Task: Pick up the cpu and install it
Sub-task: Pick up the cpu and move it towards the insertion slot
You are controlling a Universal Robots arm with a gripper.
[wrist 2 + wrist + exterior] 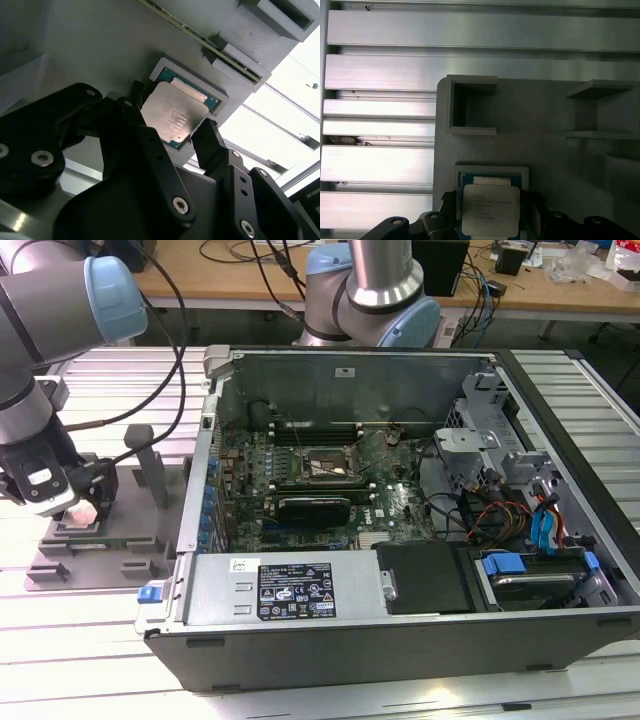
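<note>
The cpu (170,116), a flat square chip with a silver-grey top, sits between the black fingers (209,137) of my gripper (172,120). The gripper is open around its two opposite edges. The chip is at the square pocket of the grey plastic tray (100,45) and lies flat, with a teal-green layer showing under its edge. It has not left the pocket. The first wrist view has the cpu (491,210) at the tray (545,115) pocket. In the exterior view my gripper (85,505) is low over the tray (110,552) at the exterior view's left. The motherboard socket (325,468) lies open inside the computer case.
The open computer case (400,640) lies to the exterior view's right of the tray, its metal wall (195,480) between them. Grey upright posts (150,465) stand on the tray. A second robot base (375,290) is behind the case. Ribbed aluminium table (380,70) surrounds the tray.
</note>
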